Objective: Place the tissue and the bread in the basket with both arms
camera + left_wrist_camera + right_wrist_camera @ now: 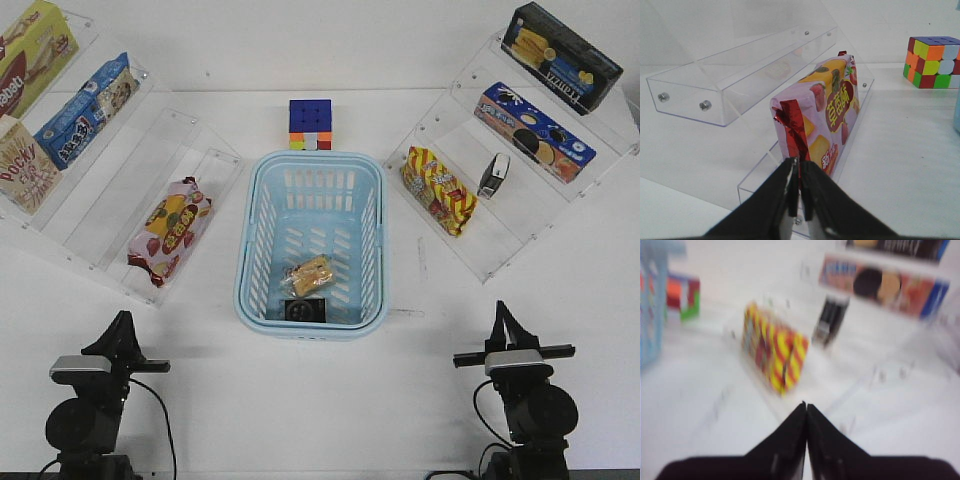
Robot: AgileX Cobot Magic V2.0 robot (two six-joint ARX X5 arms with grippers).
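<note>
Light-blue basket (312,178): stands mid-worktop, between the two arms, long axis running away from the robot.
Bread (309,274): lies inside the basket, on the slotted floor toward the near end, long axis diagonal.
Tissue (304,311): black pack inside the basket, against the near wall, just beside the bread.
Second tissue pack (494,175): stands on the right clear shelf, ahead of the right arm; not needed, by my judgement.
Left end effector (799,187): fingers closed together, holding nothing; a red-and-yellow snack bag (820,120) sits just ahead of it.
Right end effector (806,412): fingers pressed together, empty; view blurred.
Key relation: both items lie inward and forward of either arm, about equally near.
Task state: appears complete; both arms are parked at the near worktop edge.
</note>
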